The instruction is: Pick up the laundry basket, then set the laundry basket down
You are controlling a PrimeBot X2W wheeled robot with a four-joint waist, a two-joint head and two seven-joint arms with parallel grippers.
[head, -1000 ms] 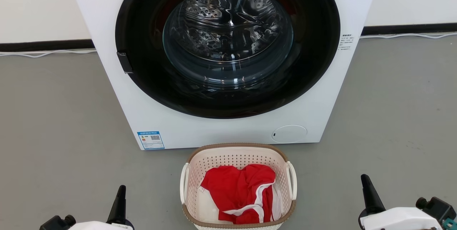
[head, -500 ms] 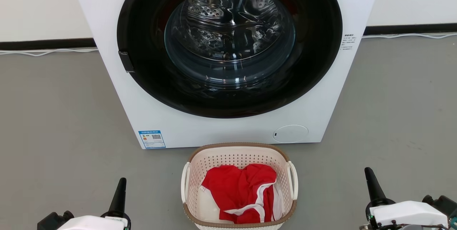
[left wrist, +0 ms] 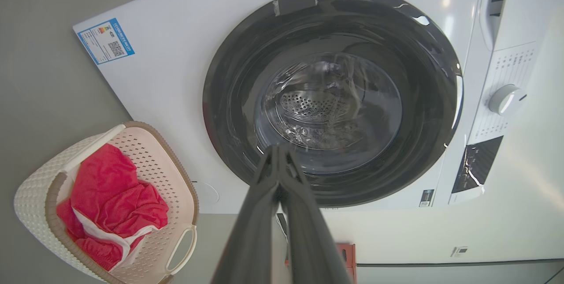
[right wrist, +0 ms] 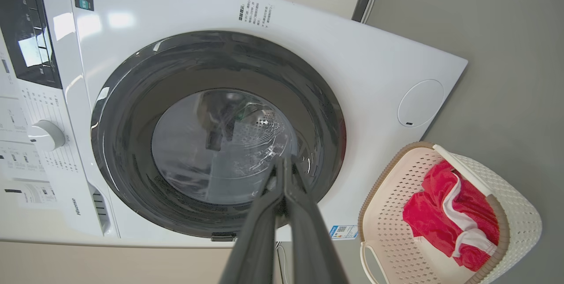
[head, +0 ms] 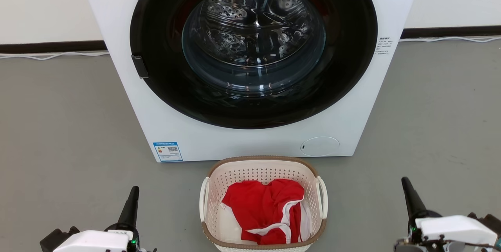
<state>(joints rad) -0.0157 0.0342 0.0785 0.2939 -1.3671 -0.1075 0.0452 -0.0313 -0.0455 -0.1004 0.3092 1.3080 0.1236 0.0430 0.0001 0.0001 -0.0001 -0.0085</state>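
The cream perforated laundry basket with a brown rim and white loop handles stands on the grey floor before the washing machine, holding a red and white garment. It sits at the lower left of the left wrist view and the lower right of the right wrist view. My left gripper hangs well left of the basket, fingers pressed together and empty. My right gripper hangs well right of it, also shut and empty. In each wrist view the shut fingers point at the machine door.
A white front-loading washing machine with a closed round glass door stands right behind the basket. A white cable runs along the dark skirting at the wall. Grey floor spreads to both sides.
Both grippers have risen a little in the head view, fingertips reaching farther up. The whole picture has shifted slightly to the right, so the camera moved. The basket stays put.
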